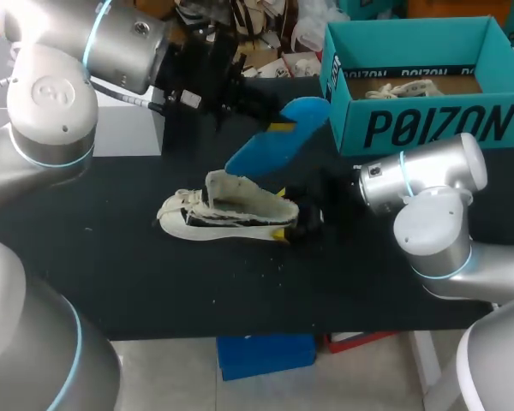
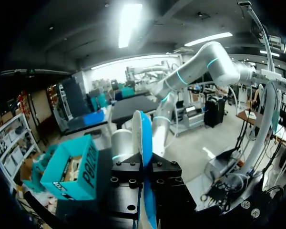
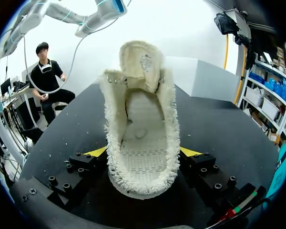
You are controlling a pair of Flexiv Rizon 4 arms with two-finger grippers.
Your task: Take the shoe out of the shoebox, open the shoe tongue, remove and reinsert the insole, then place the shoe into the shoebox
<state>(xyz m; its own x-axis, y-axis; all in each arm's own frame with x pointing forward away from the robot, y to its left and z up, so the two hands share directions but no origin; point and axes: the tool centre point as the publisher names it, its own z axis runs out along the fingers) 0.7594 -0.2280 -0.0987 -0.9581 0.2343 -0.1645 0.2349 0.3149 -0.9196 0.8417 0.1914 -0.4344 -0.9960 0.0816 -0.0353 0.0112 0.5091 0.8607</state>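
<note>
Overhead, we're holding the curved blue insole [image 1: 278,137] aloft in our left gripper [image 1: 272,122], above the cream fringed fabric shoe [image 1: 231,210] resting on the black table [image 1: 154,274] near the teal cardboard shoebox [image 1: 428,120]. The wrist views are showing the grips: the left one clamping the insole edge-on, our right gripper [image 3: 143,151] pinching the shoe's heel from both sides, tongue raised.

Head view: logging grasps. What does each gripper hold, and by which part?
Left gripper: blue foam insole, pinched near mid-length. Right gripper: cream fabric shoe, fingers clamping its heel sides.
</note>
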